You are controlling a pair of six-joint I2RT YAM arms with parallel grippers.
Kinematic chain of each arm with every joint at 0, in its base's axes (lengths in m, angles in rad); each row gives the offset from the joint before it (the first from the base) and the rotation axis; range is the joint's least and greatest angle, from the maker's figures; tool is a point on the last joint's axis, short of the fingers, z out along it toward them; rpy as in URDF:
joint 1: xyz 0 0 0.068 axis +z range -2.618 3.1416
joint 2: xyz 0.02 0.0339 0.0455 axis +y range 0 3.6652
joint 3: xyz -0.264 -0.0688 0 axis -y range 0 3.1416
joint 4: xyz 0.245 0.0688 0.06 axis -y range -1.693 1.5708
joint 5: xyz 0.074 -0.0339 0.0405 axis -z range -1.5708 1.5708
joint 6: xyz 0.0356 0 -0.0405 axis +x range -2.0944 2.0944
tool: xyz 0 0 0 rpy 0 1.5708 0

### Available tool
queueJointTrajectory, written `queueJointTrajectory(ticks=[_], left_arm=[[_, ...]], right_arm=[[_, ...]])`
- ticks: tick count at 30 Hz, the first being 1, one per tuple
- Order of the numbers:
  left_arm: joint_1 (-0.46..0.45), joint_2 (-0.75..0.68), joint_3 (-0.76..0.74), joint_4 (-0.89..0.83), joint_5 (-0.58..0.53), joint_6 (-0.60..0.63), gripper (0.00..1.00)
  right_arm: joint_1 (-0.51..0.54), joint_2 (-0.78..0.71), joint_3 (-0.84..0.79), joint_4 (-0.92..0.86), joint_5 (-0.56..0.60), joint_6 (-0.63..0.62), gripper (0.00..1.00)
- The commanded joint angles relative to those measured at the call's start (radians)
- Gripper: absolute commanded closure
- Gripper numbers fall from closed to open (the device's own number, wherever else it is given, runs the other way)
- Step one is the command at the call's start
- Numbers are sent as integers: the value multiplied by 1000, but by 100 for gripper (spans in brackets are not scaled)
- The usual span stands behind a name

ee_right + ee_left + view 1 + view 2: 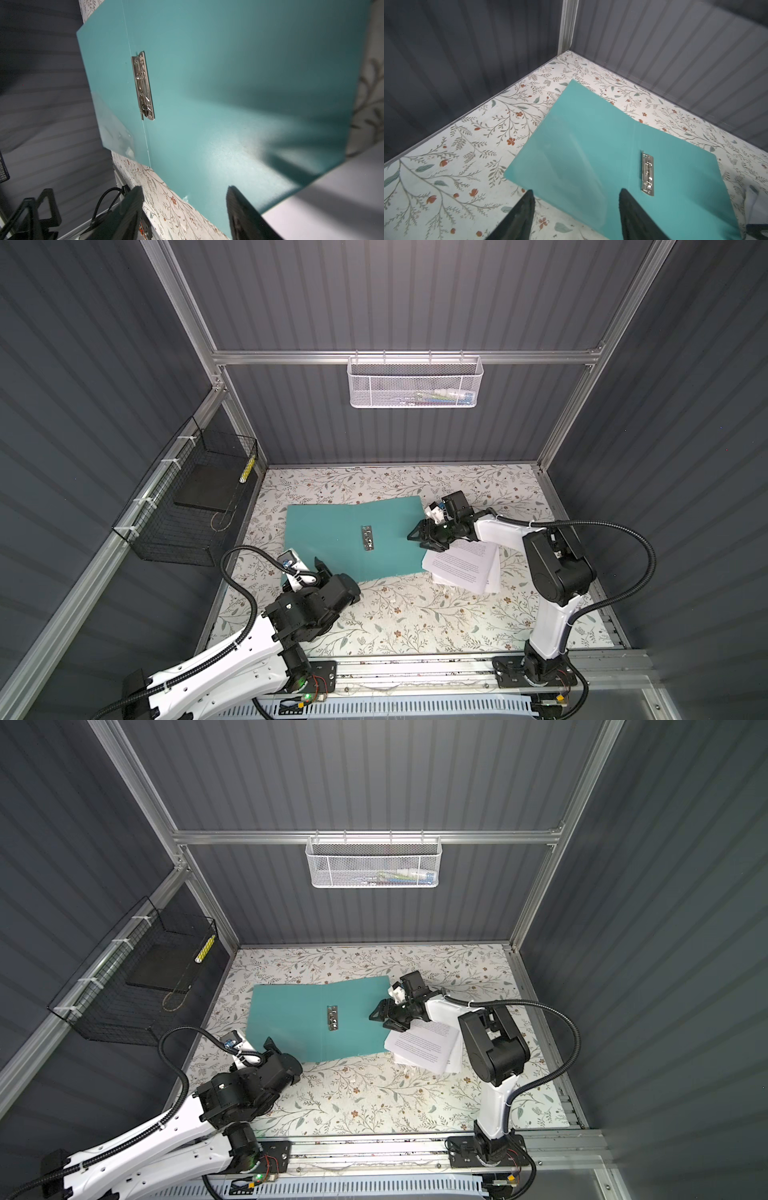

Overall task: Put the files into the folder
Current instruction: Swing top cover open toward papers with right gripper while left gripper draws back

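Black wire forms the basket (166,531) fixed to the left wall. The dark slab (203,489) inside it sits off the table, so I judge it has no part in this job. Next comes the left gripper (576,193), poised well above the near left corner of the folder (328,531). Its two fingers stand wide apart with nothing between them, so it holds nothing. Its place suggests it is there to steady that cover should the folder slide. The teal folder lies spread flat on the flowered table (395,614), both covers down and inner faces up, which leaves the whole inside free to take paper. Its metal clip (368,537) lies along the spine fold near the middle; whether its lever is raised is hard to tell. Right of the clip, the right gripper (414,541) hangs over the folder's right edge, jaws likewise spread and empty, close to the paper it most likely has to fetch. The files (461,566) lie furthest right, a loosely fanned white stack on the table just beside the folder's right edge and partly under the right arm in both top views. Whether the cover's corner overlaps the top sheet I cannot tell. No sheet is inside yet, so the task looks barely begun: the stack needs moving leftward onto the right cover.
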Motion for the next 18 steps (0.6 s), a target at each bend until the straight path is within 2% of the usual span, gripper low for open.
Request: queueJointTrajectory(ticks=[1, 5, 9, 11, 14, 18], left_arm=[[3, 60, 37, 309, 100, 345, 35], [4, 230, 85, 513, 190, 511, 35], [12, 429, 163, 610, 213, 582, 35], [77, 502, 171, 686, 316, 596, 36], [217, 594, 188, 724, 517, 541, 36], [333, 690, 206, 760, 638, 498, 36]], right_arm=[[1, -64, -22, -16, 30, -34, 34], [-11, -133, -70, -11, 76, -42, 34], [-37, -199, -122, -16, 105, -51, 34], [-55, -231, -147, -21, 107, -58, 34], [-78, -270, -161, -82, 157, -84, 34], [-114, -323, -192, -123, 195, -116, 32]])
